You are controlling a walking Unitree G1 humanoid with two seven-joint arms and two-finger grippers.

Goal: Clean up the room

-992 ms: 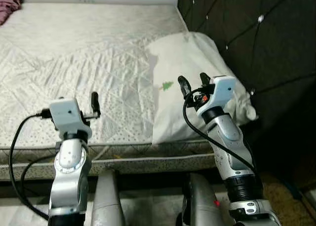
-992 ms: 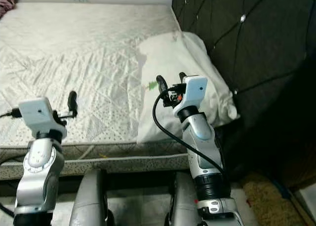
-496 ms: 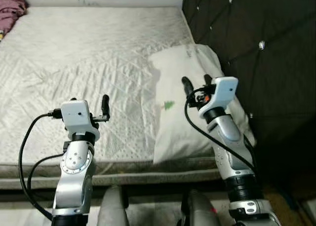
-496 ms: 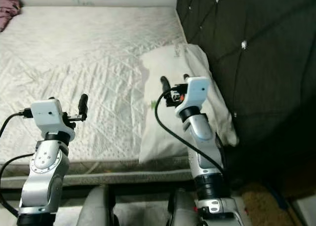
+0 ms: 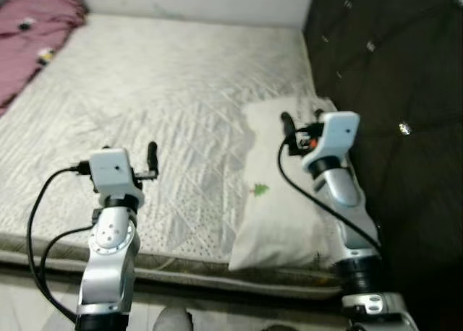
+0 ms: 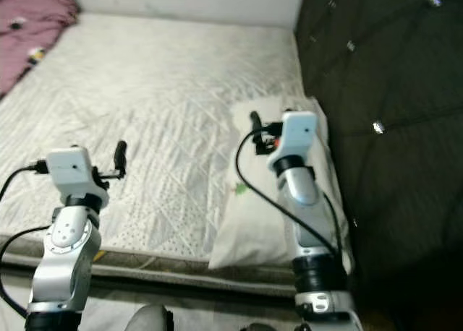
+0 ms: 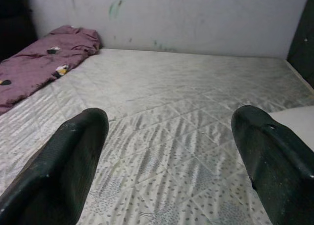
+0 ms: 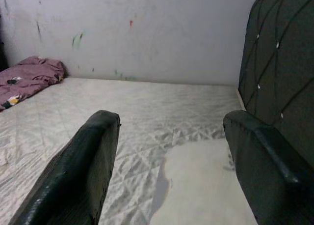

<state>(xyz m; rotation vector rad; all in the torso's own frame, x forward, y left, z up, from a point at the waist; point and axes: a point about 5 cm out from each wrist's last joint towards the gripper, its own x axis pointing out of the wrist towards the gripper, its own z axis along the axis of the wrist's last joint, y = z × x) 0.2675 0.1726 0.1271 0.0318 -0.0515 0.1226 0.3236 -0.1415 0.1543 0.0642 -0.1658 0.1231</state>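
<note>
Left eye view: both grippers hover empty, fingers apart, the right gripper [image 5: 300, 123] over the white pillow [image 5: 278, 201] beside the dark headboard [image 5: 391, 92], the left gripper [image 5: 150, 156] above the bare mattress [image 5: 166, 92]. A maroon blanket [image 5: 36, 35] lies at ten o'clock; reaching it likely means stepping closer first. No containers visible.

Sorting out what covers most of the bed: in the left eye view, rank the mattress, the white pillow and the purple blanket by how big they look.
1. mattress, by far the largest.
2. white pillow.
3. purple blanket, though it lies farther away and is cut by the picture's edge, so its rank is unsure.
</note>
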